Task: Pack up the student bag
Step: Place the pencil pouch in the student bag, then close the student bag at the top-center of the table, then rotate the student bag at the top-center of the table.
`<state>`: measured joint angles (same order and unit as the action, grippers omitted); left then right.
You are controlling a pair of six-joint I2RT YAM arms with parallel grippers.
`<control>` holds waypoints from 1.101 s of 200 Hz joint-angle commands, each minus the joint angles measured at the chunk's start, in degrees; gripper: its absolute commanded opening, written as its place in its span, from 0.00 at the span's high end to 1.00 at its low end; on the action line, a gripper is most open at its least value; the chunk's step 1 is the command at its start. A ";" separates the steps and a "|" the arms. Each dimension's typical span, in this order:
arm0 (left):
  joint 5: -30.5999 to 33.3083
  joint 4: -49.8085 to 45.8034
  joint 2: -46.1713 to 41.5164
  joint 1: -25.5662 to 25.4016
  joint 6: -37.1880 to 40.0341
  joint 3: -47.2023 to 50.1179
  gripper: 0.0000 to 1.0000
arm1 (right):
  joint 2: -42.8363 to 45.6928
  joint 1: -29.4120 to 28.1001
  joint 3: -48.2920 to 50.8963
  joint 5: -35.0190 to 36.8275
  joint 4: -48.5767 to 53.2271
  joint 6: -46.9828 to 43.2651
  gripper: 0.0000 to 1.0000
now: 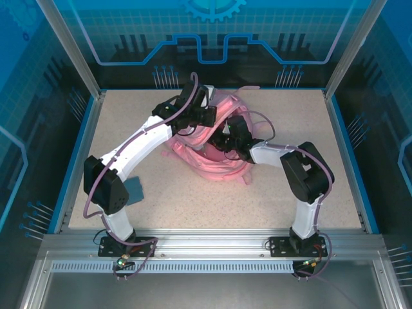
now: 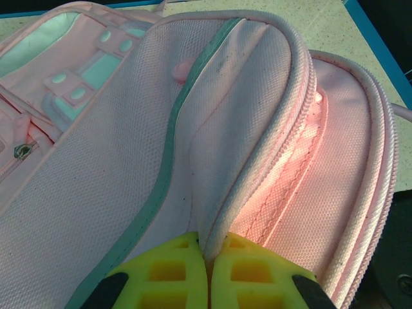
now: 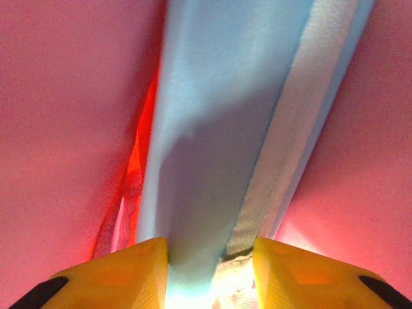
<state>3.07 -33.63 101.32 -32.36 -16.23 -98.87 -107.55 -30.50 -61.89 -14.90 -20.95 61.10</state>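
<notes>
The left pincer [image 2: 207, 257] clamps a fold of the bag [image 2: 116, 167] (at its zip edge); inside the bag, the right pincer [image 3: 211, 261] lets go of a pale blue panel [image 3: 212, 129].

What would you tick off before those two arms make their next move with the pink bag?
1. Left jaws gripping the student bag: ok, closed on a fold of its flap.
2. Right jaws inside the bag: ok, pink fabric on both sides in the right wrist view.
3. Right jaws letting go of the pale blue flat item: ok, they are opening around it.
4. Item fully in: cannot tell.
5. Everything packed: not ok, a dark blue flat thing lies on the table beside the left arm.
</notes>
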 commanded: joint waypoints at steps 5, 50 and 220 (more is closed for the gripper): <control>-4.20 7.36 -1.08 0.76 -3.16 -0.13 1.00 | 8.11 -0.40 4.78 3.48 2.84 -3.39 0.55; -8.52 9.77 0.20 1.10 -3.64 1.67 1.00 | 24.10 1.36 16.26 7.78 14.90 -5.60 0.35; -16.57 22.40 -17.50 12.72 -13.64 39.32 0.18 | 36.84 -1.99 11.81 12.88 41.86 -17.52 0.15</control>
<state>-11.46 -15.29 88.79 -22.74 -27.38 -66.35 -66.94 -30.17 -48.31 1.96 22.79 44.47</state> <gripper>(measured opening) 0.810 0.833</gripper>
